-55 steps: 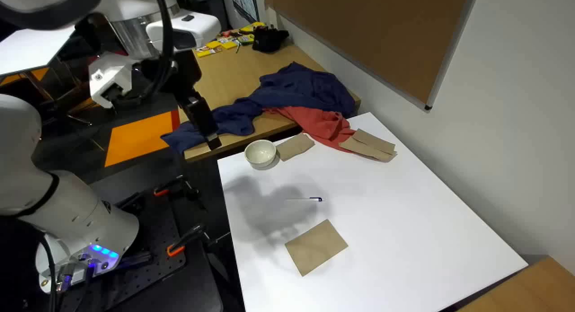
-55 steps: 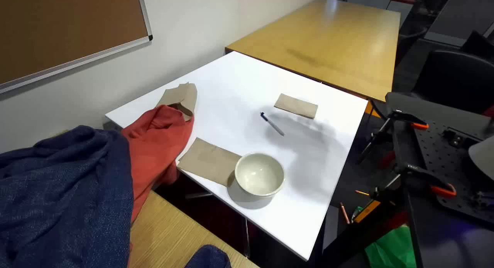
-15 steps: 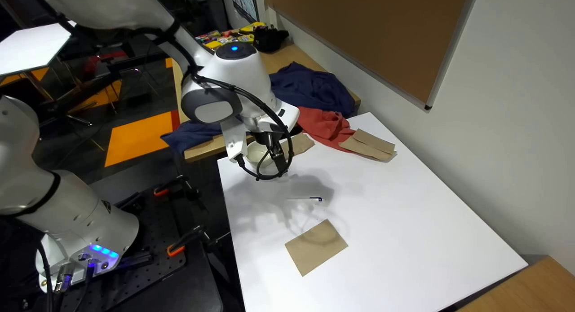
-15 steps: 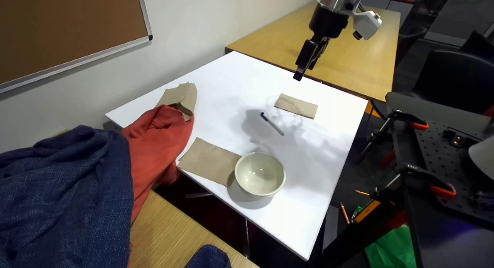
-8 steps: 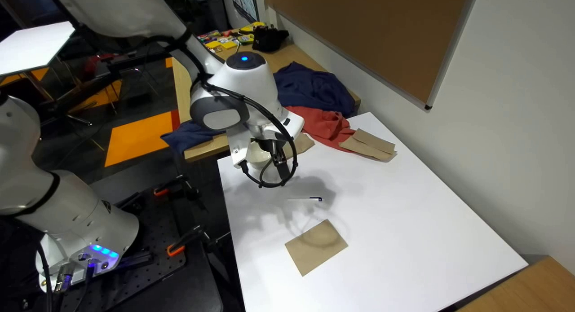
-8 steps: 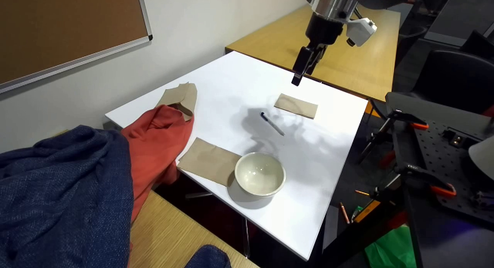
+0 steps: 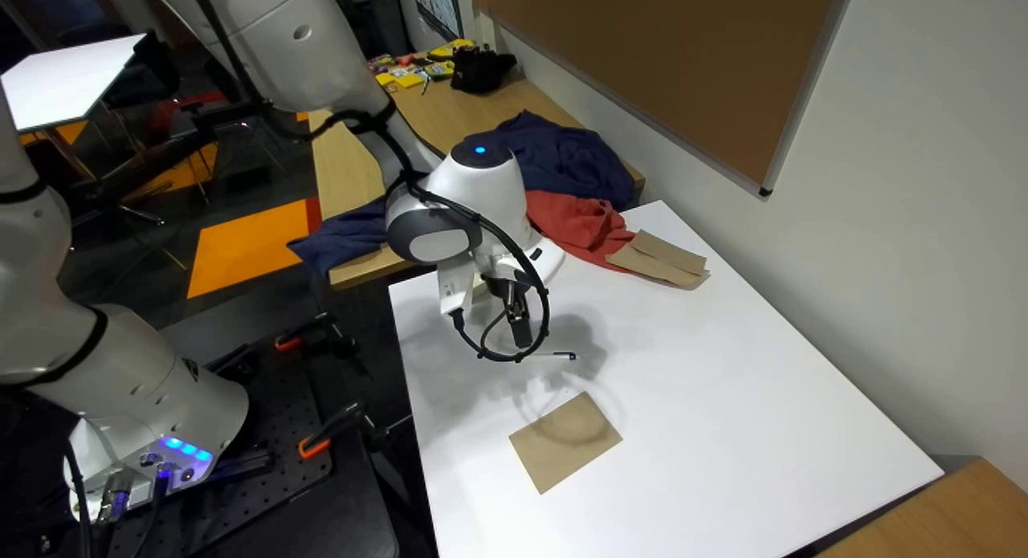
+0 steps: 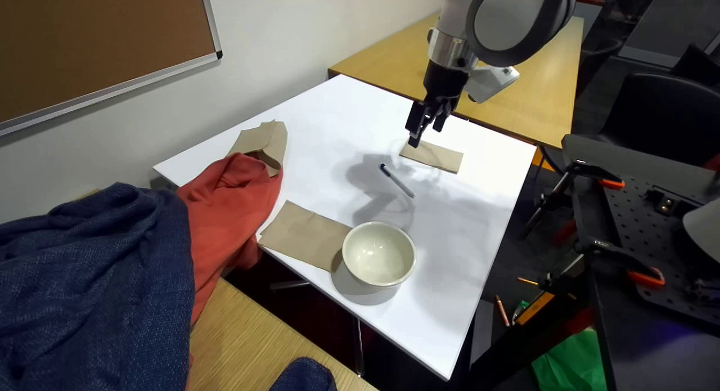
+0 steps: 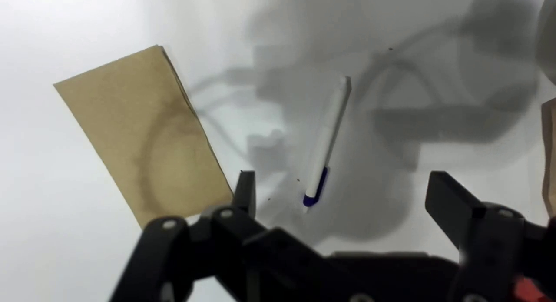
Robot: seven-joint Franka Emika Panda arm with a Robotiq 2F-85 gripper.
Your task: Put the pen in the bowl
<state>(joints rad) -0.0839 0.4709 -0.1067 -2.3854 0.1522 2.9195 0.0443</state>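
The pen is a thin white stick with a dark blue end and clip. It lies on the white table in an exterior view (image 8: 397,181) and in the wrist view (image 9: 325,141). In an exterior view the pen (image 7: 562,356) is partly hidden by my gripper and cable. The off-white bowl (image 8: 379,254) stands upright near the table's edge. My arm mostly hides it in an exterior view, and its edge shows in the wrist view (image 9: 548,41). My gripper (image 9: 341,180) is open and empty above the table; it shows in both exterior views (image 7: 522,333) (image 8: 426,135). The pen's blue end appears between the fingers, closer to the left one.
A flat cardboard piece (image 7: 566,443) lies beside the pen. Another cardboard piece (image 8: 306,236) touches or nearly touches the bowl. Crumpled cardboard (image 8: 261,143), a red cloth (image 8: 233,205) and a navy cloth (image 8: 95,284) lie along the far side. A wall (image 7: 923,221) borders the table.
My arm has swung from beside the table to over it. In the last second my gripper has come lower and closer to the pen. The pen and bowl have not moved.
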